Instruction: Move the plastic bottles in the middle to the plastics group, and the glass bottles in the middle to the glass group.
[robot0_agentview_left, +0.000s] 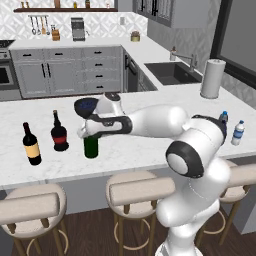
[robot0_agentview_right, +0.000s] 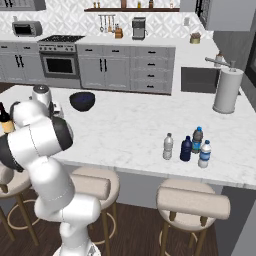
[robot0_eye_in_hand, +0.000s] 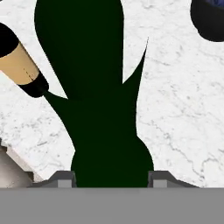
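Counter (robot0_agentview_left: 150, 145) holds green bottle (robot0_agentview_left: 91, 146), gripper (robot0_eye_in_hand: 112, 179) clamping it.

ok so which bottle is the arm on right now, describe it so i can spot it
On the white marble island counter, look left to the dark glass bottles. The green bottle stands rightmost of them, beside the red-labelled bottle, with the gripper around its body. Unlike its neighbours, it has no label.

A home kitchen: oven (robot0_agentview_right: 59, 64), sink (robot0_agentview_left: 172, 73), grey cabinets (robot0_agentview_left: 65, 70), marble island counter (robot0_agentview_right: 130, 125) with stools (robot0_agentview_left: 137, 192).
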